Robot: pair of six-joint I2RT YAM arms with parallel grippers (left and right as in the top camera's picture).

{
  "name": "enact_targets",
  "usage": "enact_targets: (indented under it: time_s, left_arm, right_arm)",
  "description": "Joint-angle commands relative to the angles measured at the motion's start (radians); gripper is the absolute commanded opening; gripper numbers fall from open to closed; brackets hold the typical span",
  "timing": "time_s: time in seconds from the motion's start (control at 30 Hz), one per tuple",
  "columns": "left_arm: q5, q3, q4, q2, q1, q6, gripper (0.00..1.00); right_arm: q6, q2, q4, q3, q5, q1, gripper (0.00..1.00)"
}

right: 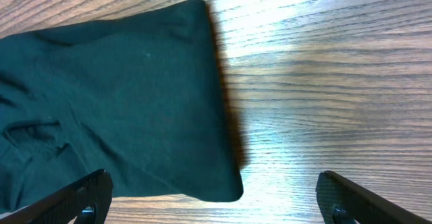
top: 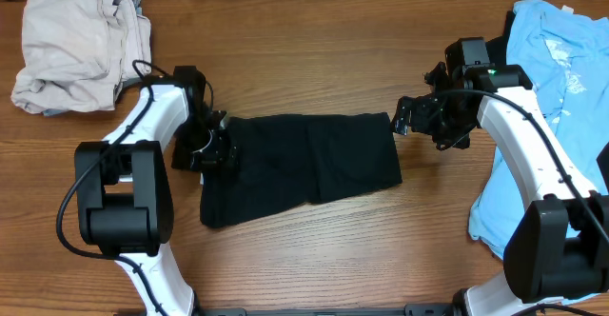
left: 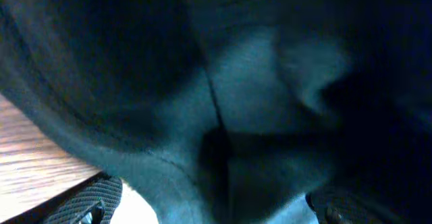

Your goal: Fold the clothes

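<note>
The black shirt [top: 304, 164] lies folded in a wide strip in the middle. At its left edge, the left gripper [top: 217, 151] has its fingers spread wide. The right gripper [top: 402, 118] does too, holding nothing.

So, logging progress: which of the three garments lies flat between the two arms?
The black garment, a flat rectangle mid-table. The cream garment is crumpled far left; the light-blue tee lies far right.

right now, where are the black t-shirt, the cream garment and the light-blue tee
black t-shirt [top: 304, 164], overhead view, middle of the flattened fabric
cream garment [top: 76, 49], overhead view, centre of the crumpled heap
light-blue tee [top: 571, 54], overhead view, printed upper area
</note>
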Motion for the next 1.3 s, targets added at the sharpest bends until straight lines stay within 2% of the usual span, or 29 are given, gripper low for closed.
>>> enact_targets:
  time_s: [0.0, 0.1, 0.23, 0.33, 0.4, 0.63, 0.7, 0.77, 0.83, 0.87, 1.07, 1.27]
  left_arm:
    - [-0.006, -0.034, 0.025, -0.013, -0.013, -0.112, 0.91]
    - [-0.003, -0.049, 0.044, -0.013, -0.014, -0.129, 0.83]
    - [0.002, -0.058, 0.047, -0.013, -0.014, -0.144, 0.48]
    - [0.002, -0.058, 0.051, -0.013, -0.014, -0.148, 0.15]
    - [-0.013, -0.058, 0.056, -0.013, -0.014, -0.147, 0.05]
    - [-0.096, -0.038, 0.083, -0.013, -0.006, -0.148, 0.04]
    - [-0.113, -0.006, 0.058, -0.014, 0.003, -0.148, 0.04]
    - [-0.119, 0.046, 0.017, -0.014, 0.015, -0.148, 0.04]
    - [-0.120, 0.113, -0.037, -0.014, 0.027, -0.147, 0.04]
    - [-0.120, 0.150, -0.067, -0.014, 0.032, -0.145, 0.04]
    - [-0.119, 0.401, -0.237, -0.014, 0.037, -0.085, 0.04]
    - [-0.119, 0.543, -0.301, -0.014, 0.024, -0.063, 0.04]
  right_arm:
    - [-0.009, -0.031, 0.003, 0.017, 0.020, -0.003, 1.00]
    - [-0.009, -0.031, 0.006, 0.017, 0.020, -0.003, 1.00]
    - [-0.008, -0.031, 0.015, 0.017, 0.019, -0.003, 1.00]
    - [-0.007, -0.031, 0.026, 0.017, 0.019, -0.003, 0.99]
    - [-0.007, -0.031, 0.029, 0.017, 0.019, -0.003, 0.93]
    - [-0.006, -0.031, 0.055, 0.000, 0.006, 0.036, 0.62]
    - [-0.006, -0.031, 0.076, -0.021, -0.027, 0.060, 0.50]
    - [0.002, -0.030, 0.100, -0.043, -0.064, 0.082, 0.36]
    - [0.017, -0.029, 0.132, -0.064, -0.087, 0.108, 0.13]
    - [0.037, -0.029, 0.154, -0.079, -0.086, 0.122, 0.05]
    - [0.192, -0.027, 0.347, -0.200, -0.087, 0.224, 0.04]
    - [0.369, -0.004, 0.529, -0.271, -0.086, 0.342, 0.04]
